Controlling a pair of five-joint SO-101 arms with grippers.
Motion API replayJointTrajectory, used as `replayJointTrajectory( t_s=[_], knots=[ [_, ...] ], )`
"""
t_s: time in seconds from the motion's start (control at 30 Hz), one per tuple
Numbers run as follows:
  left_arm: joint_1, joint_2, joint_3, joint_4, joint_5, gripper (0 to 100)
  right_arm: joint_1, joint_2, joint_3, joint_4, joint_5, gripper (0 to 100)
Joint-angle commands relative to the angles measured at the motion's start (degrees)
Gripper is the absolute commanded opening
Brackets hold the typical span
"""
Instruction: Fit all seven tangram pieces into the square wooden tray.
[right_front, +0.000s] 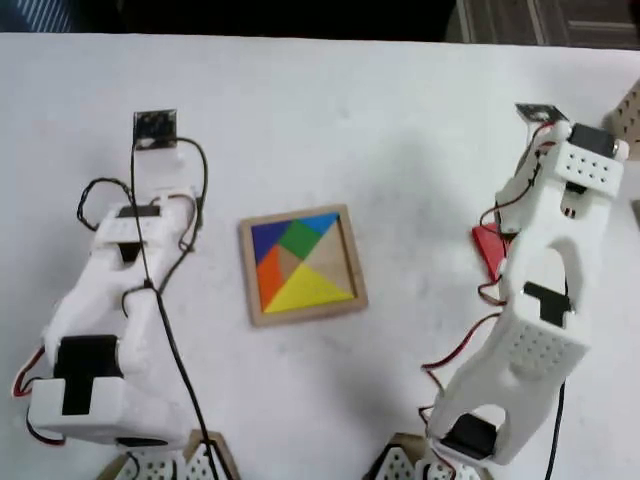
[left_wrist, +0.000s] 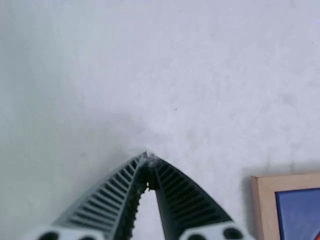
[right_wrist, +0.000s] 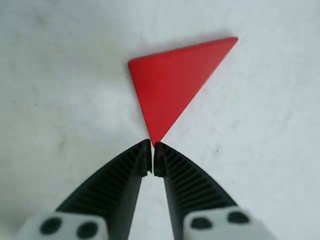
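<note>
While the square wooden tray (right_front: 310, 313) lies at the middle of the white table (right_front: 400, 120), between the two arms, it holds a blue piece (right_front: 268, 241), a green piece (right_front: 300, 238), an orange piece (right_front: 268, 279) and a yellow piece (right_front: 308, 290), with a tan patch among them (bare wood or a piece, I cannot tell). The red triangle (right_wrist: 172, 85) lies flat on the table outside the tray, just beside the right arm (right_front: 545, 290). The right gripper (right_wrist: 152, 147) has its fingers closed together, tips at the triangle's sharp corner; whether they pinch it is unclear. The left gripper (left_wrist: 148, 159) is likewise closed, empty, over bare table near a corner of the tray.
</note>
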Motion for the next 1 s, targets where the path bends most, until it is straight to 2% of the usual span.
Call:
replayJointTrajectory(
  t_s=[0.0,0.1,0.27,0.47,0.57,0.77,0.97],
  knots=[
    [-0.2,-0.3,-0.4,-1.5,-0.5,3,1.1,-7.3,5.8,-1.4,-2.5,1.8],
    [-0.2,-0.3,-0.4,-1.5,-0.5,3,1.1,-10.2,11.3,-2.1,-2.5,1.8],
    [-0.2,-0.3,-0.3,-1.5,-0.5,3,0.9,-12.5,18.3,-9.8,-2.5,3.4],
    [-0.3,-0.3,-0.3,-1.5,-0.5,3,-2.1,-12.5,21.4,-13.2,-3.0,22.1],
    [-0.3,-0.3,-0.3,-1.5,-0.5,3,-4.4,-12.5,21.4,-14.4,-3.2,25.9],
    [-0.4,-0.3,-0.3,-1.5,-0.5,3,-6.4,-12.5,21.4,-19.5,-12.8,26.1],
    [-0.5,-0.3,-0.3,-1.5,-0.5,3,-6.5,-12.3,21.4,-21.1,-18.0,26.5]
  ],
)
